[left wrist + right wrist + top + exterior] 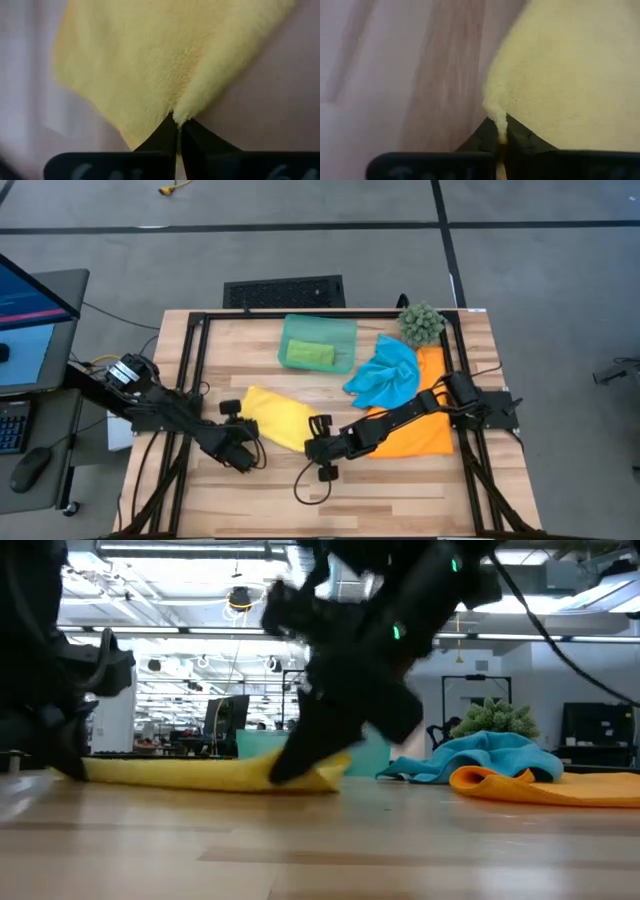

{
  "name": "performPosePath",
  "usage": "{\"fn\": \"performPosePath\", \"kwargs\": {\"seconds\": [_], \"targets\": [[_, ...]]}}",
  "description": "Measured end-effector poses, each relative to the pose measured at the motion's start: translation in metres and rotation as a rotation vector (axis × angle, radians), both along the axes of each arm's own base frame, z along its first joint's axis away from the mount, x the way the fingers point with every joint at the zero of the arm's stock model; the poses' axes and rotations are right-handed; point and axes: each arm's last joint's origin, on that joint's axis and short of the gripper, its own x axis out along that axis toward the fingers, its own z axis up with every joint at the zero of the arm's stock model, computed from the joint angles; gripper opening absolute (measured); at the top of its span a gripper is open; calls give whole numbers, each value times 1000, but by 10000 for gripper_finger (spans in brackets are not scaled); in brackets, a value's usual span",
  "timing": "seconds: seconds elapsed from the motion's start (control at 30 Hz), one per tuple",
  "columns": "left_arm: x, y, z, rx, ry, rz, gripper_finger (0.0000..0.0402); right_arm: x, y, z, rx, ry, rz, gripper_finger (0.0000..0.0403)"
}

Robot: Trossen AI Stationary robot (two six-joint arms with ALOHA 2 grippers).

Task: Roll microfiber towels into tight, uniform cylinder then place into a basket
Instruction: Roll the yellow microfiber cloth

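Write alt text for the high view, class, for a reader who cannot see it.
Both grippers pinch the yellow towel on the wooden table: left gripper, right gripper. Behind it, a green towel lies in the basket; blue towel overlaps orange towel.

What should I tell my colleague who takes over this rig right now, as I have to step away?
Left gripper: shut on one corner of the yellow towel.
Right gripper: shut on another corner of the same towel.
Yellow towel lies flat on the table, near the front, between the two arms.
Green towel: already in the basket at the back.
Blue towel: crumpled, partly over the orange towel, which lies spread on the right.
Done: one towel in the basket.
Left: roll yellow, blue and orange, and place each in the basket.
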Motion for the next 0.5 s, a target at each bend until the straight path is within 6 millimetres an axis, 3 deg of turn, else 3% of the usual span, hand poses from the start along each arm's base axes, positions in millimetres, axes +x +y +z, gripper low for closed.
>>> {"fn": "performPosePath", "kwargs": {"seconds": [0.1, 0.27, 0.5], "targets": [[8, -12, 15, -114, 50, 25, 2, -6, 5, 20, -5, 12, 15, 9], [26, -37, 44, -261, 26, -42, 1, -15, 25, 58, 10, -81, 42, 18], [37, -70, 99, -340, -65, -57, 0, -41, 59, 105, 11, -190, 77, 8]]}}
